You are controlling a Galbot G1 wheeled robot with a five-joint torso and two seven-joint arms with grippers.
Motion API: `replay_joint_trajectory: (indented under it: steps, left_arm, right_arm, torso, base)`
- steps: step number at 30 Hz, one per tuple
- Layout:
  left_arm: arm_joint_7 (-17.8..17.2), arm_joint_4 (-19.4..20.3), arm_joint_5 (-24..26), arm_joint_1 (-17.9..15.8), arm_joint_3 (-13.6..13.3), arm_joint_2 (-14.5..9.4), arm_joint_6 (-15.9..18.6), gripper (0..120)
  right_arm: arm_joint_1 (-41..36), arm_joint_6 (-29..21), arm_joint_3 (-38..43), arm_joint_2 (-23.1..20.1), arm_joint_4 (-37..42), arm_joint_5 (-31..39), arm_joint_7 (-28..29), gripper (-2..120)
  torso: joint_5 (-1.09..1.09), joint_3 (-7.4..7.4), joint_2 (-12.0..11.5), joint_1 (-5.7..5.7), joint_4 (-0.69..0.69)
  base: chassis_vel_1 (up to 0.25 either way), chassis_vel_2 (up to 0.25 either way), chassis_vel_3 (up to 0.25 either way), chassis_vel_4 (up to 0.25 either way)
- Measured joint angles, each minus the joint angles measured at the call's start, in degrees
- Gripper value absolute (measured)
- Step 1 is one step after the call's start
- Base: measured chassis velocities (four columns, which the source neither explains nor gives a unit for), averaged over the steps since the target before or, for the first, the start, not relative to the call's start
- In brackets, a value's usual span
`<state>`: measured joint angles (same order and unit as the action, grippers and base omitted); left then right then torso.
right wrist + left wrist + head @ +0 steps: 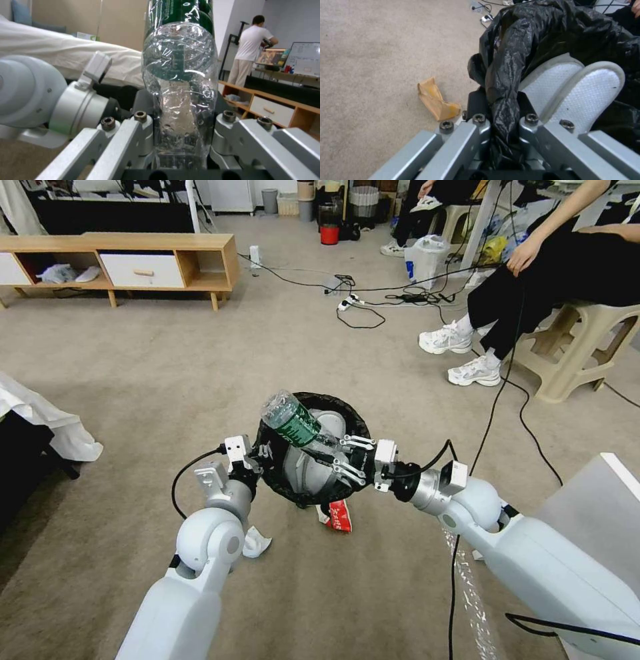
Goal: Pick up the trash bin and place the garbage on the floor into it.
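The trash bin [347,415], round with a crinkled black liner [533,40] over its rim, hangs between both arms. My left gripper [260,455] [505,113] is shut on the bin's lined rim. My right gripper [337,456] [181,117] is shut on a clear plastic bottle [291,421] [180,75] with a green label, held slanting across the bin's mouth. On the carpet floor [267,347] a red-and-white wrapper [339,515] lies just under the bin. A crumpled white tissue [255,544] lies by my left arm, and a torn brown cardboard piece [436,100] lies beside the bin.
A seated person's legs and white sneakers [460,340] are at the right by a beige stool [580,353]. Black cables [497,413] cross the carpet there. A wooden cabinet [133,260] stands at the back left and a white cloth [47,427] hangs at the left.
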<state>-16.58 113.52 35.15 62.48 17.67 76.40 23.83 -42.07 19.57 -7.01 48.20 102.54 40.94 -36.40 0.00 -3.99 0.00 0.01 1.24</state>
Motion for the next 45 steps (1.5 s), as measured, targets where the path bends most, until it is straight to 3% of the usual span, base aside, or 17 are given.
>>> replay_joint_trajectory:
  steps: [3,7,10,16,18,24,45]
  left_arm:
    - [0.05,0.17,0.01,0.18,0.02,0.1,0.0,4]
    - [0.07,0.34,0.01,0.37,0.2,0.13,0.0,4]
    - [0.07,0.69,0.15,0.59,0.54,0.03,0.01,4]
    - [0.08,0.86,0.24,0.74,0.72,-0.03,0.07,4]
    - [0.07,0.87,0.26,0.84,0.79,-0.08,0.08,4]
    - [0.07,0.87,0.26,1.01,0.86,0.03,0.08,4]
    - [-0.3,1.33,1.02,1.78,2.53,0.13,0.29,4]
  right_arm:
    - [0.08,0.1,-0.37,0.29,-0.5,-0.36,0.53,21]
    - [0.12,0.1,-0.48,0.44,-0.64,-0.92,1.23,33]
    - [-0.37,0.1,-0.29,0.26,-0.46,-1.14,1.73,50]
    - [-0.94,0.12,0.19,0.12,-0.22,-1.2,1.87,65]
    - [-1.29,0.16,0.44,0.12,-0.14,-1.22,1.99,79]
    - [-1.84,0.26,0.97,0.04,0.2,-1.22,2.03,98]
    - [-5.22,0.25,9.55,-1.93,4.37,0.1,2.39,100]
  torso:
    - [0.0,0.0,0.0,0.0,0.01]
    - [0.0,0.0,0.0,0.0,0.0]
    - [0.0,0.0,0.0,0.0,0.0]
    - [0.0,0.0,0.0,0.0,0.01]
    - [0.0,0.0,0.0,0.0,0.01]
    - [0.0,0.0,0.0,0.0,0.0]
    - [0.0,0.0,0.0,0.0,0.0]
  base:
    - [0.0,0.0,0.0,0.0]
    - [0.0,0.0,0.0,0.0]
    - [0.0,0.0,0.0,0.0]
    - [0.0,0.0,0.0,0.0]
    - [0.0,0.0,0.0,0.0]
    - [0.0,0.0,0.0,0.0]
    - [0.0,0.0,0.0,0.0]
